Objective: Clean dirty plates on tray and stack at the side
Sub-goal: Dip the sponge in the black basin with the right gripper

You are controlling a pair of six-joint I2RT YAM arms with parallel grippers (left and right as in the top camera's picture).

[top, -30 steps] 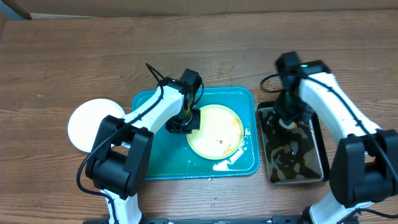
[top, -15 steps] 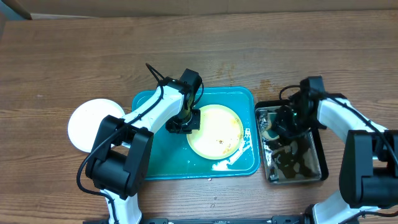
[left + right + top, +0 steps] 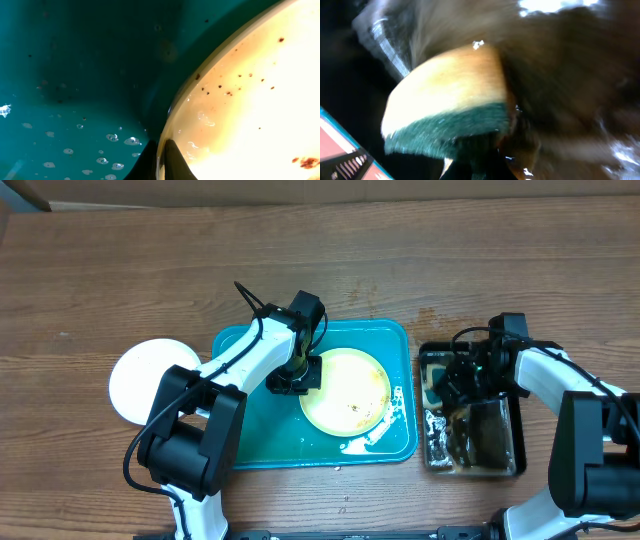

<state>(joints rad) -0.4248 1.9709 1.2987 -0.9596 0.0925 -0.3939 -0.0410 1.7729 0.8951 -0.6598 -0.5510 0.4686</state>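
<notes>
Left hand (image 3: 297, 376) pinches the left rim of the pale yellow-green round plate (image 3: 350, 390), its fingers nearly closed with one above and one below the edge, and so steadies the plate where it lies right of centre in the teal-blue rectangular plastic tray (image 3: 245, 435). Right hand (image 3: 457, 380) is down in the black rectangular pan of brown water (image 3: 519, 435) to the right of the tray, closed on a yellow sponge with a green scouring face (image 3: 445, 110). A white round plate (image 3: 140, 378) sits on the wooden worktop (image 3: 300, 260) just left of the tray, where the stack belongs. The step in hand looks like wetting the sponge before wiping. To do it well, the sponge should lift clear of the pan rim and shed some water first, since froth already lies at the tray's near right corner. The left wrist view shows brown specks across the plate, so the wipe should cover the whole face and press away from the pinched rim, so that the plate does not slide.
</notes>
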